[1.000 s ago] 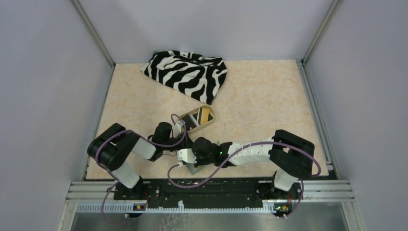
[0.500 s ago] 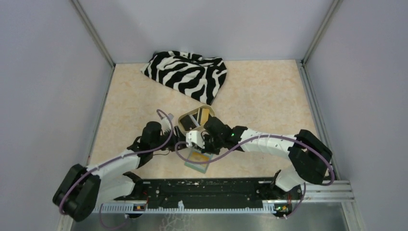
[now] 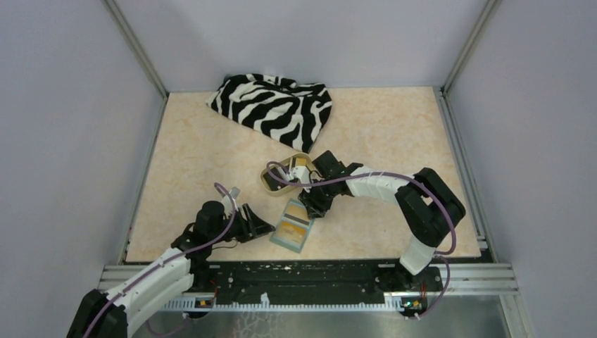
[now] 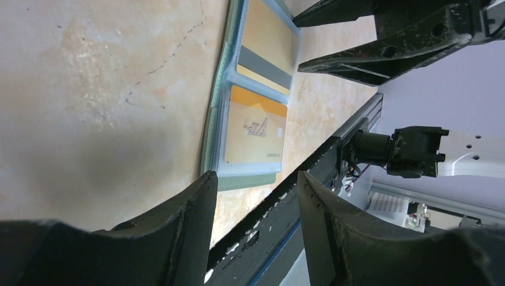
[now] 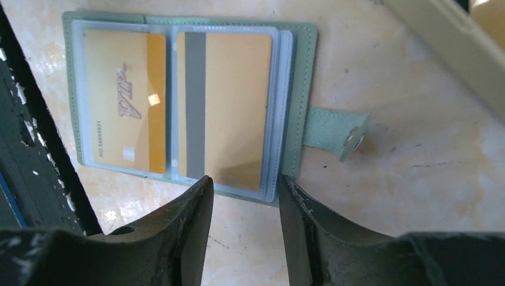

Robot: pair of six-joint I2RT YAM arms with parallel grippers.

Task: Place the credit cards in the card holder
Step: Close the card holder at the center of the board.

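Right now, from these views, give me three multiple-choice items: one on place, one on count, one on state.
1. Where on the table does the card holder lie?
A. far-left corner
B. near edge, between the left gripper and the right gripper
C. far-right corner

2. How many credit cards show in its sleeves?
A. none
B. four
C. two

3. What state is the card holder in?
A. open flat, snap tab undone
B. folded shut and snapped
C. clamped in a gripper

Key:
1 B, the top view shows it by the front rail with one gripper on either side.
2 C, one gold card shows its face and one its stripe.
3 A, both pages lie spread and both grippers are open and empty.
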